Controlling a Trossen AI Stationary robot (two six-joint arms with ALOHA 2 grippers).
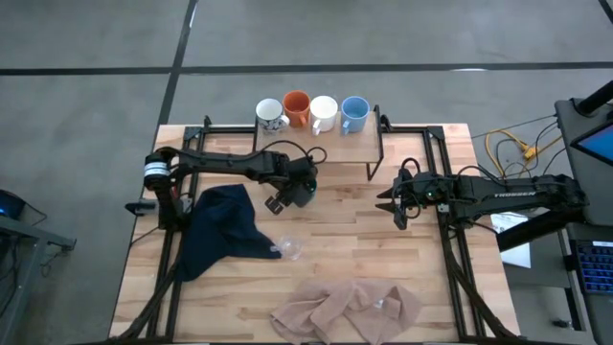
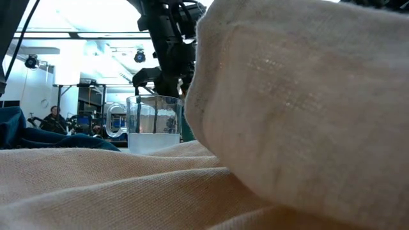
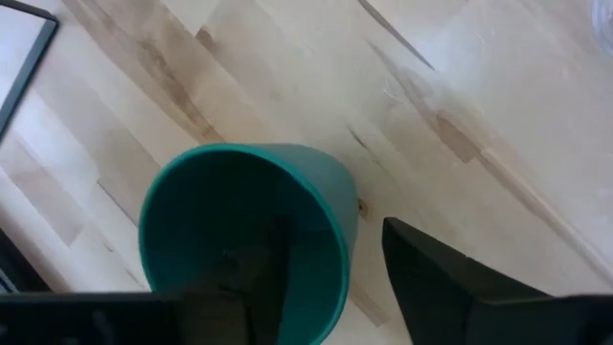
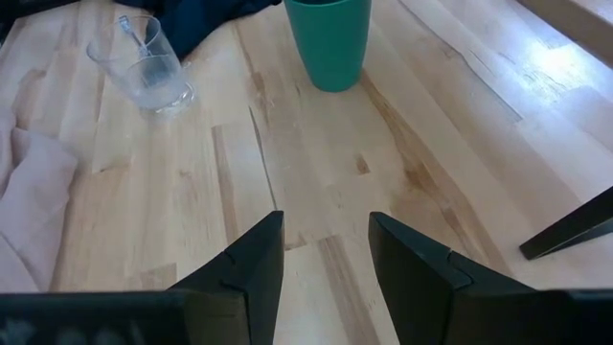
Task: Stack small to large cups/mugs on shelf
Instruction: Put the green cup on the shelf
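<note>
A dark green mug [image 1: 305, 189] stands upright on the table in front of the shelf [image 1: 330, 146]. My left gripper [image 3: 335, 240] is open and comes down over its rim, one finger inside the mug and the other outside its wall. On the shelf stand a patterned white mug [image 1: 271, 115], an orange mug [image 1: 297, 108], a plain white mug [image 1: 323, 113] and a light blue mug [image 1: 354, 113] in a row. A clear glass cup [image 1: 290, 249] stands on the table nearer the front. My right gripper [image 4: 326, 225] waits open above bare wood at the table's right. My left gripper straddles the green mug's rim [image 3: 340, 206] from above, slanting down. The outer finger [image 3: 431, 278] shows a narrow gap to the wall. Whether the inner finger [image 3: 254, 278] touches the inside, I cannot tell. The mug stands on the table.
A dark blue cloth [image 1: 220, 230] lies left of the green mug. A beige cloth [image 1: 345, 311] lies crumpled at the front edge and fills most of the low view. Bare wood lies between the mug and my right gripper. A black shelf leg [image 4: 570, 230] stands near my right gripper.
</note>
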